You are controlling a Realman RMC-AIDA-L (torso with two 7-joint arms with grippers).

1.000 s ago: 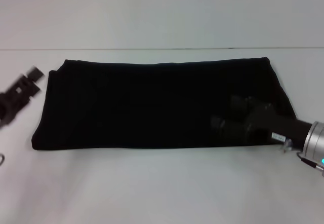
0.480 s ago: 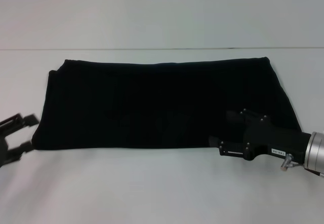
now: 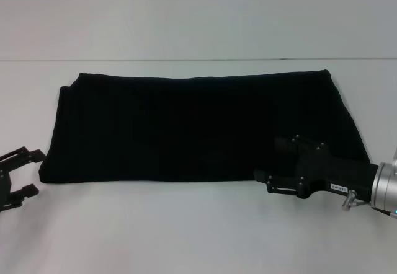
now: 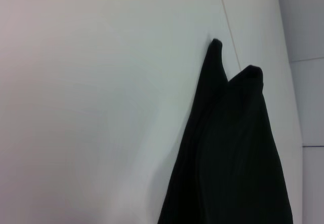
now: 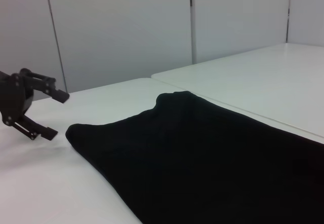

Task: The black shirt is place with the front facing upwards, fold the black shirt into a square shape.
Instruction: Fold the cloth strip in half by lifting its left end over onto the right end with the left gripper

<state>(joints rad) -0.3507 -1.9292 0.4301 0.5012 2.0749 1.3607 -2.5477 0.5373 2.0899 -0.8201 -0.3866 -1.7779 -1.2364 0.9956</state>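
The tabletop (image 3: 186, 237) is white, and the black shirt (image 3: 198, 125) lies across its middle as a long flat band, already folded along its length but not square yet. My left gripper (image 3: 22, 175) has swung down to the band's near left corner, just beside the cloth, its jaws wide apart and holding nothing. My right gripper (image 3: 277, 165) has slid back to the near edge by the right end, jaws also apart and empty. I think I am lining up to grab the near left corner.
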